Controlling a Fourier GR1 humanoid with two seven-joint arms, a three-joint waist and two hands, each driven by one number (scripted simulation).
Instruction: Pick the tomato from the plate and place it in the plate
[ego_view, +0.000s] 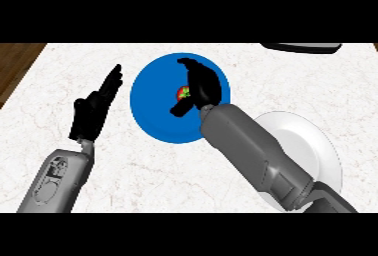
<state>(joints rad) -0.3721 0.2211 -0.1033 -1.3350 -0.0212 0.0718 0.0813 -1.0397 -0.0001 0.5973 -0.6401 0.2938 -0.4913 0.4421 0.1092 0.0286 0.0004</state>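
— While the marble counter (221, 60) spreads widest, what lies on it?
— A blue plate (155, 117), a white plate (314, 137) to its right.
— And the hands?
— The right hand (201, 86) curls over the tomato (182, 92) on the blue plate, hiding most of it. The left hand (94, 107) rests at the left, fingers straight.

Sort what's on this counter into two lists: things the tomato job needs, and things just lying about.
Part of the job:
- tomato, on the blue plate
- white plate, partly behind the right forearm
- right hand, over the tomato

Not part of it:
- dark object at the counter's far edge, cut off by the view
- left hand, resting open left of the blue plate
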